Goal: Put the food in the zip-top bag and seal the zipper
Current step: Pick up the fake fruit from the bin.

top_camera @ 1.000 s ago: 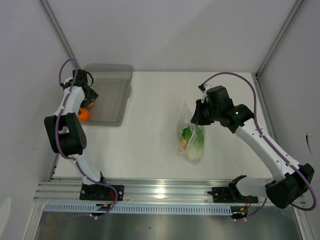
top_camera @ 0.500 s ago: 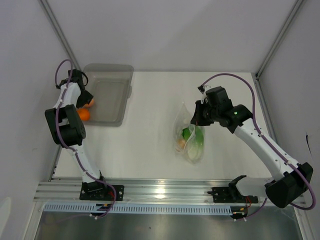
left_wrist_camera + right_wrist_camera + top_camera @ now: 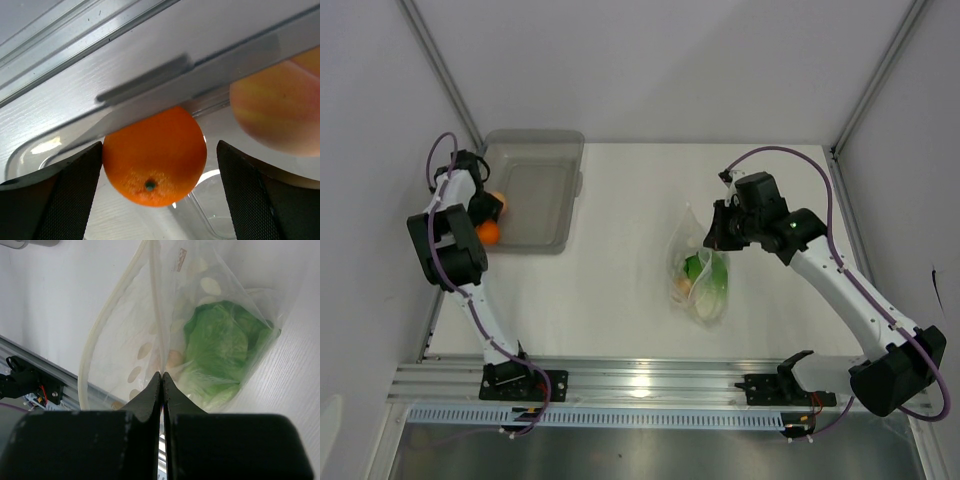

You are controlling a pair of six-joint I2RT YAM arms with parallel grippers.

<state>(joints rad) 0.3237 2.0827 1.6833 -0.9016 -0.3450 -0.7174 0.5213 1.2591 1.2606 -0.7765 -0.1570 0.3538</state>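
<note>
The right gripper (image 3: pixel 161 376) pinches the rim of the zip-top bag (image 3: pixel 120 340), fingers pressed together on the plastic. The pouch sits right of centre on the table (image 3: pixel 620 250) with the lettuce head (image 3: pixel 220 347) and a pale beige lump (image 3: pixel 174 360) inside. At far left, the left gripper (image 3: pixel 160 146) hovers, fingers spread either side of an orange fruit (image 3: pixel 154 160) at the grey bin (image 3: pixel 540 185) wall, a second fruit (image 3: pixel 280 110) just beside

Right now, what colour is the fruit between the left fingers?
Bright orange fruit, clearest in the left wrist view.
</note>
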